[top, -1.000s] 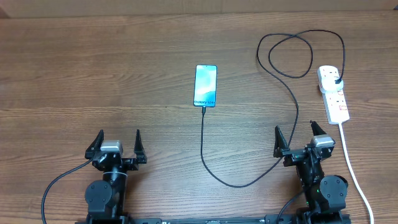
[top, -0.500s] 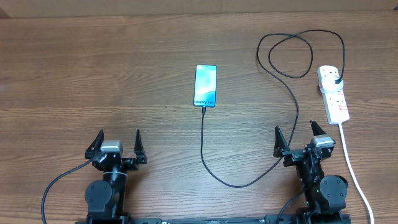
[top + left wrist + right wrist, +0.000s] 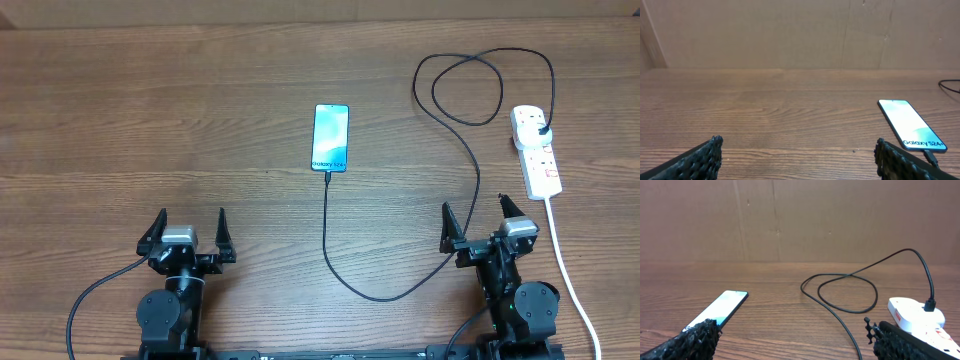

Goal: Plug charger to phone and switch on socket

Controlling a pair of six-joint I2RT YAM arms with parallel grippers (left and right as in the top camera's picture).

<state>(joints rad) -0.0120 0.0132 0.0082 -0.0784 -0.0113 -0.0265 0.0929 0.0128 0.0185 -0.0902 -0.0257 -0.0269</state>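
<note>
We find no difference from the overhead frames taken a second and half a second before. Neither arm has moved and nothing on the table has shifted.

The left gripper (image 3: 190,214) sits at the near edge, left of centre, its jaws spread wide and holding nothing. The right gripper (image 3: 475,205) sits at the near edge on the right, likewise spread wide and empty.

The small rectangular phone (image 3: 331,138), with a light blue-teal screen, lies flat and face up near the middle of the table. Its lettered end points toward the arms. The charger (image 3: 325,225), a long thin black cable, meets the phone's near end with its connector tip. In the left wrist view the tip appears seated there.

From the phone the cable runs toward the arms and curves right, passing beneath the right gripper. It then climbs and forms a loop at the far right. It ends in a black plug (image 3: 541,131) seated in the far outlet of the socket (image 3: 540,170), a white oblong power strip with red-marked switches. We cannot tell the switch positions. A thick white cord (image 3: 560,255) leaves the strip's near end and runs toward the near edge, to the right of the right arm.

The surface is a flat brown wood-grain table (image 3: 150,100). A plain brown board wall (image 3: 790,30) with a vertical seam stands along the table's far edge.
</note>
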